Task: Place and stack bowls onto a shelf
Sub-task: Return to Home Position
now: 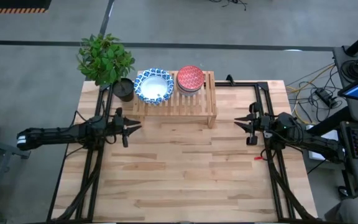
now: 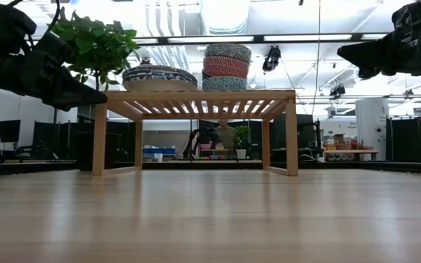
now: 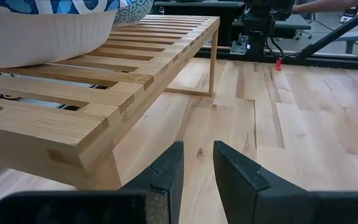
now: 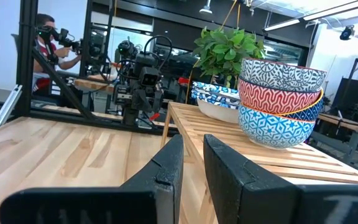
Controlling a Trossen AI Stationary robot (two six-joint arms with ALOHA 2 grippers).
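Two stacks of bowls stand on the shelf, which sits at the far middle of the plank surface. The left stack is made of wide white bowls with blue-patterned rims. The right stack, just beside it, is made of smaller bowls. Seen from the side, it has a blue-grey bowl on top, a red bowl under that and a blue bowl at the bottom, with an orange-yellow rim showing between the lower two. From above, the inside of the top bowl is red. A dark plant pot with a leafy plant stands just left of the shelf.

The left claw hovers above the surface near the shelf's near left leg. Its fingers are a narrow gap apart and hold nothing. The right claw hangs to the right of the shelf, near its right end. It is also parted by a narrow gap and empty.
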